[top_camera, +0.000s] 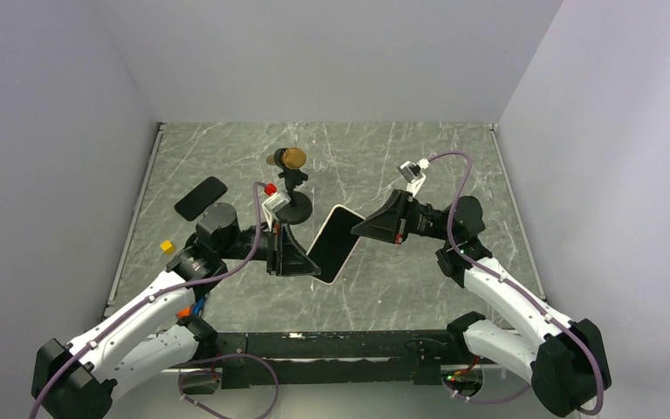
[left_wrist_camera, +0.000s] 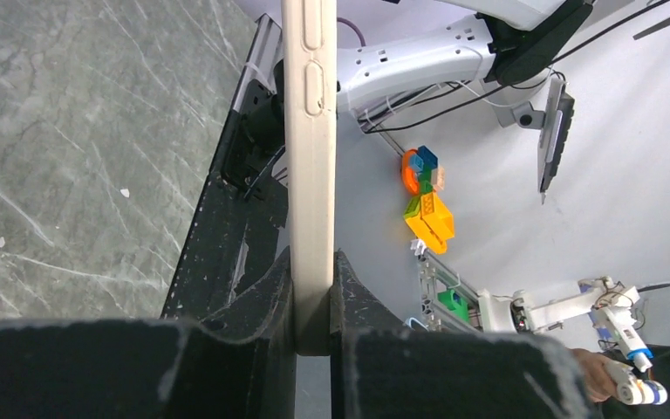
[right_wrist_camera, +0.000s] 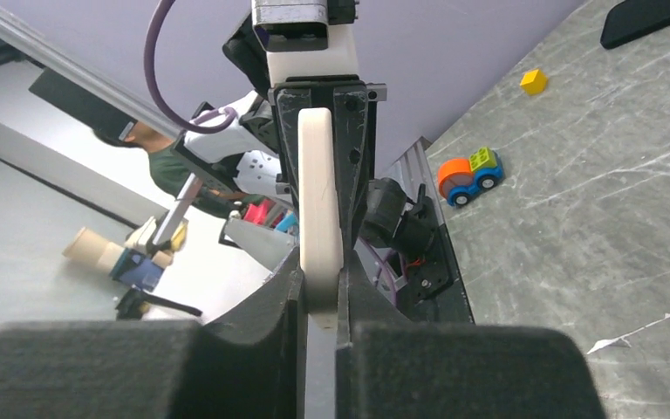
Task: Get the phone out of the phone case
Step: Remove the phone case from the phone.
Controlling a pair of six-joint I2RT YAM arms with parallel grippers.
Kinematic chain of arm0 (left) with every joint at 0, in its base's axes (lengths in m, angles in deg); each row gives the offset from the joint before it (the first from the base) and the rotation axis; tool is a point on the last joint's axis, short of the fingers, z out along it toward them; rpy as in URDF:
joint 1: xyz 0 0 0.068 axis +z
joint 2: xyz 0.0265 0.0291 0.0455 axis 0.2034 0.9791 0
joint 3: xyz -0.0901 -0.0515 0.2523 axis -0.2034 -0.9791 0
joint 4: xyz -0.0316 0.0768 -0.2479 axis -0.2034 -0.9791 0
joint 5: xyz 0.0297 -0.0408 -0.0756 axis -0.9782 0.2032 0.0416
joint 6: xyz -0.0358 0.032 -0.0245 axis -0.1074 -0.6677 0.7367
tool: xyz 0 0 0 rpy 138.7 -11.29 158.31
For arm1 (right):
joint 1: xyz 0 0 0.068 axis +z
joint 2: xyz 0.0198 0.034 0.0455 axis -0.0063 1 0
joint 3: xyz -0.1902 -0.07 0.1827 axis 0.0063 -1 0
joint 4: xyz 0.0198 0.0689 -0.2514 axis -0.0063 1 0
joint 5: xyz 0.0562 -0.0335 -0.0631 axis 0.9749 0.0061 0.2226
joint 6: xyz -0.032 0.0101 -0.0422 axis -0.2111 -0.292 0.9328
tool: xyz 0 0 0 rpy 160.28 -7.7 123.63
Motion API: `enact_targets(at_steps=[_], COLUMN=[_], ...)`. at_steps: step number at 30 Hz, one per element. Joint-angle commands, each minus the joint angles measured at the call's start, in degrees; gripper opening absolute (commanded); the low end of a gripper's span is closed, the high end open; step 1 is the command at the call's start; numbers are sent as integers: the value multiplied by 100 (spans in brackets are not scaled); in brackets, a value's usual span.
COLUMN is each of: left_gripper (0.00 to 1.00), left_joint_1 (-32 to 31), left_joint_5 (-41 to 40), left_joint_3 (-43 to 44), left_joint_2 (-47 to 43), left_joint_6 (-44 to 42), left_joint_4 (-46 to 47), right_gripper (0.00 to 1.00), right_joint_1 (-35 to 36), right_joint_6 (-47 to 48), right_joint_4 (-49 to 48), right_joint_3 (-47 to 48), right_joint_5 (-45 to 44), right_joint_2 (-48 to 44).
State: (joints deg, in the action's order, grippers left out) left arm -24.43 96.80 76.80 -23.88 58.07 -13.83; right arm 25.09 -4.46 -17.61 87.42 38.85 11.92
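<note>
The phone [top_camera: 332, 243], black screen up, sits inside a cream phone case and hangs tilted above the table between both arms. My left gripper [top_camera: 308, 262] is shut on the case's lower left edge. In the left wrist view the case's side [left_wrist_camera: 310, 157] with its button covers runs up from between the jaws of the left gripper [left_wrist_camera: 312, 297]. My right gripper [top_camera: 359, 228] is shut on the upper right corner. The right wrist view shows the case's rounded edge [right_wrist_camera: 321, 209] pinched in the right gripper [right_wrist_camera: 321, 301].
A black slab [top_camera: 201, 198] lies at the table's left rear. A small stand with a gold head [top_camera: 290, 179] rises behind the phone. A yellow cube [top_camera: 167, 246] and a toy car [right_wrist_camera: 468, 175] rest near the left arm.
</note>
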Motion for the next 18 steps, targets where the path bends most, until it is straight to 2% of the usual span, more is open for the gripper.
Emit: enact_targets(at_steps=[1, 2, 4, 6, 8, 9, 11, 12, 15, 16, 18], left_gripper=[0, 0, 0, 0, 0, 0, 1, 11, 53, 60, 65], left_joint_1=[10, 12, 13, 13, 17, 15, 26, 32, 60, 79, 139], left_joint_5=[267, 268, 255, 267, 265, 251, 154, 35, -521, -699, -911], left_joint_3=[209, 180, 182, 178, 157, 161, 233, 313, 485, 471, 346], left_joint_2=[75, 75, 71, 58, 45, 38, 6, -30, -266, -386, -629], left_joint_6=[255, 312, 355, 380, 439, 441, 330, 179, -350, -451, -464], left_joint_4=[850, 930, 943, 954, 1021, 1003, 733, 378, -655, -786, -946], right_gripper=[29, 36, 35, 27, 3, 0, 0, 0, 0, 0, 0], right_joint_1=[213, 251, 307, 353, 410, 412, 412, 394, 392, 380, 321], right_joint_6=[-369, -273, -135, -117, -183, -220, -273, -235, -81, -112, -261], right_joint_4=[-574, -464, -295, -284, -402, -438, -368, -154, 536, 620, 612], right_joint_3=[96, 129, 159, 181, 214, 223, 217, 250, 469, 521, 571], right_joint_5=[-134, -167, -260, -326, -333, -333, -419, -516, -640, -640, -571], right_joint_2=[172, 176, 188, 206, 265, 281, 230, 186, 106, 92, 101])
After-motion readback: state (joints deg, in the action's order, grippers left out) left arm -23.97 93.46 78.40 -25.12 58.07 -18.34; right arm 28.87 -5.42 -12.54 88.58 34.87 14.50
